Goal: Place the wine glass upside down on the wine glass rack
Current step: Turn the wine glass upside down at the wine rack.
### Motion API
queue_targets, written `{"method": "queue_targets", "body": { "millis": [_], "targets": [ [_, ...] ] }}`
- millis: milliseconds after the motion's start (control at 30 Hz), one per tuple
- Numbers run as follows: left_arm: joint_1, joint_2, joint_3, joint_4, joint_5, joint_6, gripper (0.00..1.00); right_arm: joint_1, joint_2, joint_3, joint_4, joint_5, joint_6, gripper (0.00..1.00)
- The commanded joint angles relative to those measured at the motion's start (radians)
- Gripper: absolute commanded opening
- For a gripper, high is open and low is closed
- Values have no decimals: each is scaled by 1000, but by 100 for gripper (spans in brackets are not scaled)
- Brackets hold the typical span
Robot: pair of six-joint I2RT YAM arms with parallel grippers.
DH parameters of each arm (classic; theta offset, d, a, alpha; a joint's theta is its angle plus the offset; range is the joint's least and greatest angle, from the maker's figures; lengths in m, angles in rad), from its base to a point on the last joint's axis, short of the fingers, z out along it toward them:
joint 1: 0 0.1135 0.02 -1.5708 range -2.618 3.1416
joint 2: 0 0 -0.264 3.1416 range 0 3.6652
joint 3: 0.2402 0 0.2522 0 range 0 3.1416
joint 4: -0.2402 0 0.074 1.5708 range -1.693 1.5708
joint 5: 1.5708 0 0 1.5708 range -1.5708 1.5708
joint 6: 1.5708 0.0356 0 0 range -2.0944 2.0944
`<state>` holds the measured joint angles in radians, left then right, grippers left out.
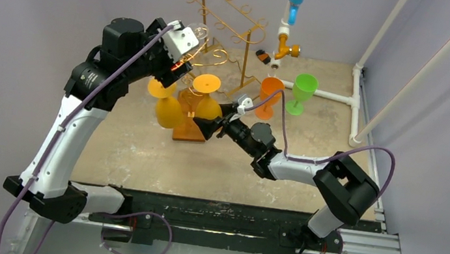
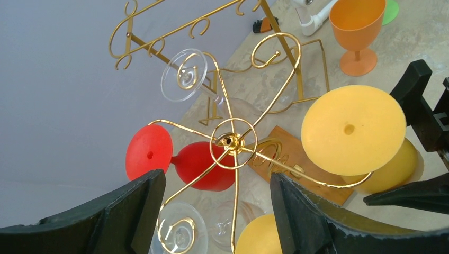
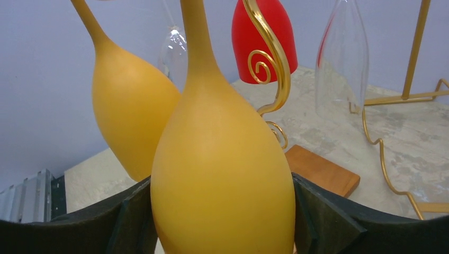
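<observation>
A gold wine glass rack (image 1: 207, 65) stands on a wooden base (image 1: 188, 129) at the table's middle. My right gripper (image 1: 207, 127) is open around the bowl of a yellow wine glass (image 3: 222, 174), hanging upside down. Its foot (image 2: 352, 129) sits up at the end of a rack arm. A second yellow glass (image 3: 132, 116), a red glass (image 2: 204, 164) and clear glasses (image 2: 182, 74) hang upside down on the rack. My left gripper (image 2: 217, 182) is open and empty, just above the rack's centre ring (image 2: 231, 141); it also shows in the top view (image 1: 181, 65).
An orange goblet (image 1: 270, 97) and a green goblet (image 1: 302, 91) stand upright at the back right beside white pipework (image 1: 328, 96). A second gold rack (image 1: 227, 15) stands at the back wall. A blue and orange pipe fitting (image 1: 294, 5) hangs above.
</observation>
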<state>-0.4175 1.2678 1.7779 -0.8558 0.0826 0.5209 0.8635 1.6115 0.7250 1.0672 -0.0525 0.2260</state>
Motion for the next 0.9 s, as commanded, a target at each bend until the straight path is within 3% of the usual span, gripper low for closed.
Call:
{"method": "queue_targets", "body": {
  "millis": [0, 133, 367, 533, 867],
  "targets": [
    [-1, 15, -22, 18, -105, -6, 76, -2, 16, 10, 24, 7, 23, 97],
    [-1, 39, -34, 46, -103, 5, 74, -2, -30, 1, -45, 7, 20, 99],
    [-1, 101, -20, 64, -109, 1, 74, -2, -263, -117, -191, 39, 19, 99],
    [-1, 120, -27, 67, -120, 0, 58, -1, -403, -155, -331, 43, -6, 99],
    [-1, 123, -46, 85, -139, 18, 46, -3, -339, -211, -304, 71, 52, 99]
  ]
}}
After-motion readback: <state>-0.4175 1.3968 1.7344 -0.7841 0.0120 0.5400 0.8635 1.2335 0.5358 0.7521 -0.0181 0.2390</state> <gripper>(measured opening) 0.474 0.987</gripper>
